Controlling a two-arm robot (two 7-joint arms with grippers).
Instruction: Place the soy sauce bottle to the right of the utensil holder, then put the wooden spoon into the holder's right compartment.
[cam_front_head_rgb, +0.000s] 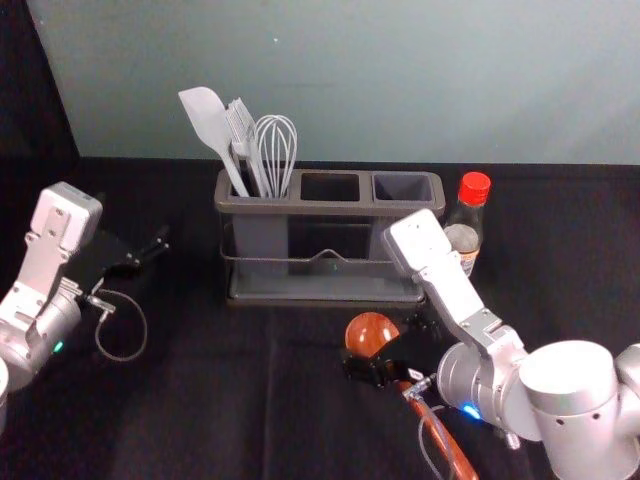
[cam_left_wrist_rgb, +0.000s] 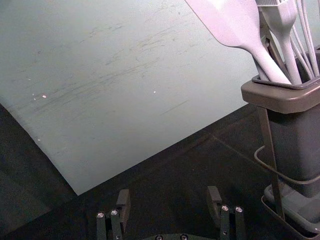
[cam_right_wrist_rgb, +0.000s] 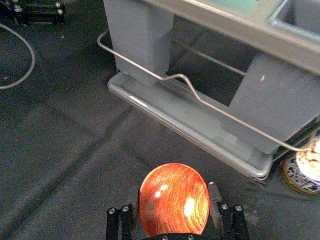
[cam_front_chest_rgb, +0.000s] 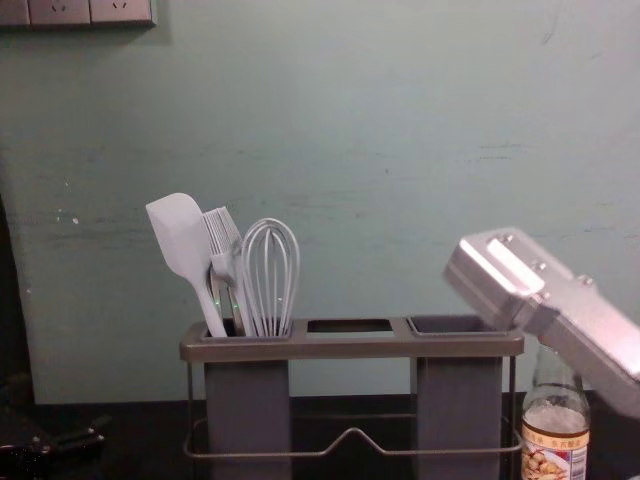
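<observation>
Btwn the fingers of the R tool (cam_front_head_rgb: 385, 346): bowl of the wooden spoon (cam_front_head_rgb: 370, 333), pads close up against both its sides.

R tool: holding the wooden spoon by the bowl, fingers well apart to fit its width; sits in front of the holder (cam_front_head_rgb: 325, 299), reaching away & down twd it.

Wooden spoon: outside the holder, in front; handle runs from the R tool back twd the near side & off to the right, under the wrist. Can't tell if it's clear of the tabletop (cam_front_head_rgb: 220, 420).

Soy sauce bottle: beyond the R tool & to its right, upright, w/ red cap (cam_front_head_rgb: 474, 187); stands just beside the holder's right end. In chest view its upper part is partly behind the R arm (cam_front_chest_rgb: 575, 325).

Holder: directly beyond the R tool; wire rail (cam_right_wrist_rgb: 215, 107) & base tray (cam_right_wrist_rgb: 192, 131) face it.

R compt (cam_front_head_rgb: 403, 187): beyond the R tool, a bit to its right, at the bottle end of the holder.

L compt (cam_front_chest_rgb: 247, 405): farther left of the R tool, w/ spatula (cam_front_head_rgb: 207, 120), brush (cam_front_chest_rgb: 222, 235) & whisk (cam_front_head_rgb: 276, 150) standing in it, heads up.

L tool (cam_front_head_rgb: 150, 255): wide, parked left of the holder, cable (cam_front_head_rgb: 145, 335) looping on its near side.

Wall (cam_front_head_rgb: 380, 80): behind the holder, past both tools.
</observation>
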